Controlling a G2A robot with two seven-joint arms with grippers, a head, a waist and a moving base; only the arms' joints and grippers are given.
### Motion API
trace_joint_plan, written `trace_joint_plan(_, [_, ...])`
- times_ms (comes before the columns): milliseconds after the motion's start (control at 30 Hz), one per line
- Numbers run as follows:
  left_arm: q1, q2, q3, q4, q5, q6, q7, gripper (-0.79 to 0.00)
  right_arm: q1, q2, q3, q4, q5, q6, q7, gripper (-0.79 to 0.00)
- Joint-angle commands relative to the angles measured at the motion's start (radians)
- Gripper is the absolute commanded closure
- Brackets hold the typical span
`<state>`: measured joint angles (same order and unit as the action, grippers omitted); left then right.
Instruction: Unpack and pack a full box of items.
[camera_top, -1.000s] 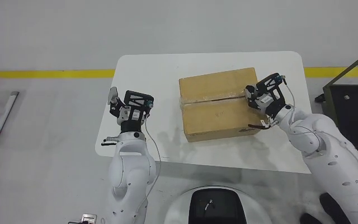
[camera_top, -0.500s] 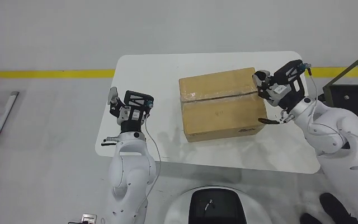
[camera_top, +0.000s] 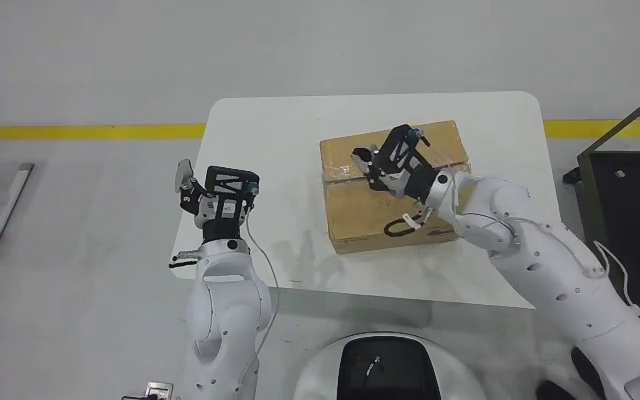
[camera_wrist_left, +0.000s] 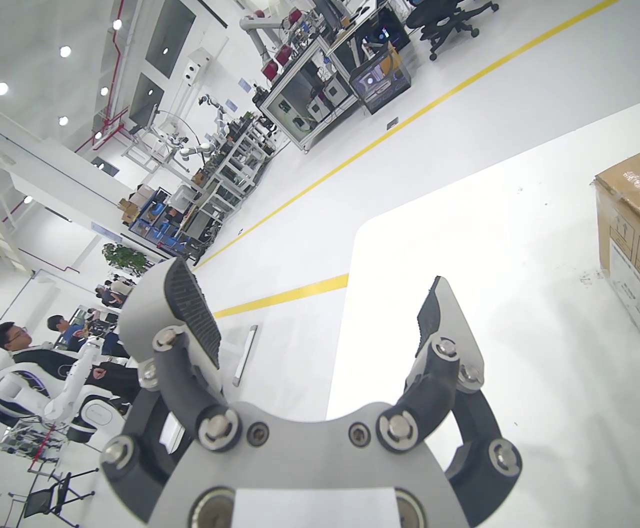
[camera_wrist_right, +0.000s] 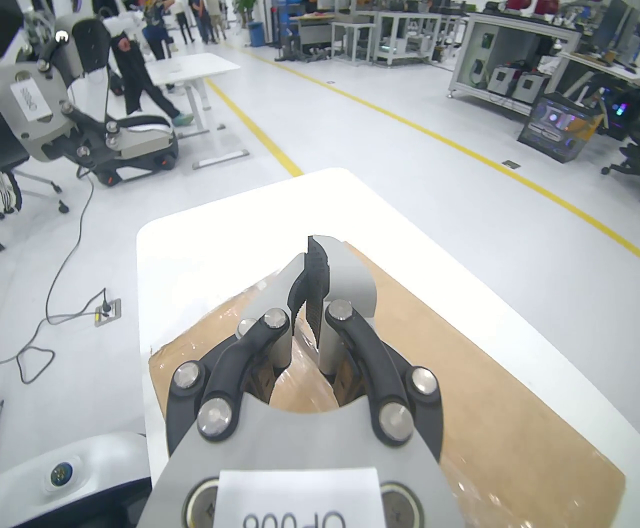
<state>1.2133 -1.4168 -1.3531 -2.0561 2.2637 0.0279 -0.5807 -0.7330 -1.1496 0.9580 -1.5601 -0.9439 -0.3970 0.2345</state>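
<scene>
A closed brown cardboard box (camera_top: 360, 215), taped along its middle seam, sits on the white table (camera_top: 270, 150). My right gripper (camera_top: 362, 160) hovers over the left end of the seam; in the right wrist view the right gripper (camera_wrist_right: 312, 272) is shut with nothing between its pads, the box (camera_wrist_right: 500, 400) just below. My left gripper (camera_top: 184, 178) is at the table's left edge, well clear of the box. In the left wrist view the left gripper (camera_wrist_left: 310, 305) stands open and empty, with a corner of the box (camera_wrist_left: 622, 225) far off.
The table's left half (camera_top: 260, 220) and its right side past the box (camera_top: 510, 200) are bare. A yellow floor line (camera_top: 100, 131) runs behind the table. A dark cabinet (camera_top: 615, 170) stands off the right edge.
My right arm swung from the box's right end across its top to the left end of the seam. The left gripper shifted slightly left.
</scene>
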Motion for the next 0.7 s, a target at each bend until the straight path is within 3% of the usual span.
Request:
trace_joint_plan(0, [0.0,0.0,0.0,0.0,0.0,0.0,0.0,-0.785,0.039,-0.016,-0.053,0.047,-0.029,-0.001,-0.022,0.0])
trace_joint_plan(333, [0.0,0.0,0.0,0.0,0.0,0.0,0.0,-0.785,0.113,-0.076,-0.17,0.23,-0.024,0.006,-0.065,0.0])
trace_joint_plan(667, [0.0,0.0,0.0,0.0,0.0,0.0,0.0,-0.785,0.005,-0.043,-0.055,0.146,-0.058,0.002,0.001,0.0])
